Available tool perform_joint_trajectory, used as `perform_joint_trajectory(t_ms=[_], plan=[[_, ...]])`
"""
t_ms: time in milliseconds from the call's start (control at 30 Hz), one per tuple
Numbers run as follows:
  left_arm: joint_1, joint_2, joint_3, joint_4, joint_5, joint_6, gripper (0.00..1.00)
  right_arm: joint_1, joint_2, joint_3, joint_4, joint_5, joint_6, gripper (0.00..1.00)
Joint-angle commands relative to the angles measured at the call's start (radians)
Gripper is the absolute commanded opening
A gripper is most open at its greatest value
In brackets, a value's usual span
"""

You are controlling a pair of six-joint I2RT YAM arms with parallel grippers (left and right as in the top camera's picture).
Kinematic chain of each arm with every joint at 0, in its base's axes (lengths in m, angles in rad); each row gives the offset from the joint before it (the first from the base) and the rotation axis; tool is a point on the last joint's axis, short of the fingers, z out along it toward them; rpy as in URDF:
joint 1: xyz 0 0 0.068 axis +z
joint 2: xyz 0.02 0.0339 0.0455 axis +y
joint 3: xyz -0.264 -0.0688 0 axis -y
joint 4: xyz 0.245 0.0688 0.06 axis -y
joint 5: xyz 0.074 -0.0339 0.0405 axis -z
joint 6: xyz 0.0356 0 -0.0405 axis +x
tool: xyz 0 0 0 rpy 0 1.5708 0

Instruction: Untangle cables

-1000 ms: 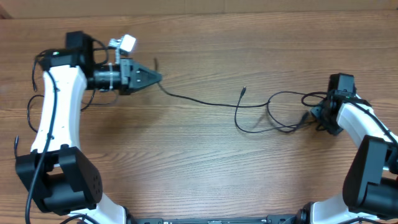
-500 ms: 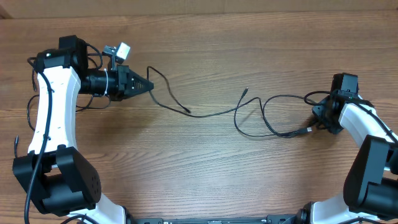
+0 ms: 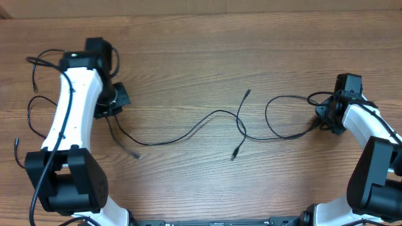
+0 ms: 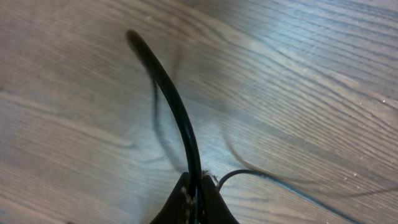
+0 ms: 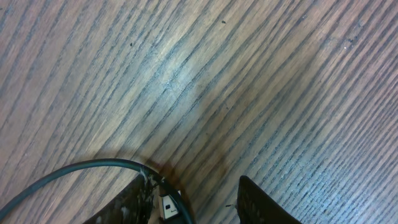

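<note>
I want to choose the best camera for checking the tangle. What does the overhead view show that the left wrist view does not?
Only overhead: the right claw and the cables stretched across the table, crossing each other mid-table. Only left wrist: the left claw closed on one held cable, seen close. Both: black cable on brown wood.

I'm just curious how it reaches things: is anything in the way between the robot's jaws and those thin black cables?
Nothing visible. The left gripper pinches one cable; a cable end lies at the right gripper.
</note>
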Motion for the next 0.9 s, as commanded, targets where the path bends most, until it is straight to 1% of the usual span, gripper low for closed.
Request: perform_joint_trajectory(t_ms=[0,67,200,300,333,400,533,633,700,767,833,867], plan=[[-0.092,-0.027,-0.073,0.065,-0.034,-0.023,0.04,-0.004,-0.008,0.002,0.006,-0.011,0.004,0.43],[-0.124,-0.027,-0.101,0.102,0.026,0.024,0.04,-0.004,-0.008,0.002,0.007,-0.021,0.004,0.43],[-0.203,-0.027,-0.154,0.172,0.185,0.189,0.05,-0.004,-0.008,0.002,0.007,-0.029,0.004,0.43],[-0.253,-0.027,-0.178,0.205,0.265,0.279,0.14,-0.004,-0.008,0.002,0.008,-0.035,0.004,0.43],[-0.267,-0.027,-0.182,0.211,0.276,0.296,0.18,-0.004,-0.008,0.002,0.011,-0.05,0.004,0.43],[-0.296,-0.027,-0.184,0.223,0.28,0.32,0.23,-0.004,-0.008,0.002,0.018,-0.107,0.003,0.49],[-0.335,-0.027,-0.184,0.259,0.294,0.323,0.26,-0.002,-0.008,0.002,0.021,-0.207,-0.002,0.52],[-0.36,-0.027,-0.184,0.285,0.36,0.344,0.34,-0.002,-0.008,0.002,0.022,-0.256,-0.027,0.53],[-0.373,-0.027,-0.184,0.301,0.407,0.363,0.44,-0.002,-0.008,0.002,0.022,-0.268,-0.027,0.54],[-0.39,-0.026,-0.184,0.316,0.418,0.367,0.65,-0.002,-0.008,0.002,0.022,-0.268,-0.027,0.54],[-0.414,-0.026,-0.184,0.33,0.417,0.367,0.89,-0.002,-0.008,0.002,0.022,-0.269,-0.027,0.56],[-0.421,-0.026,-0.184,0.335,0.417,0.366,0.94,-0.002,-0.008,0.002,0.022,-0.269,-0.027,0.58]])
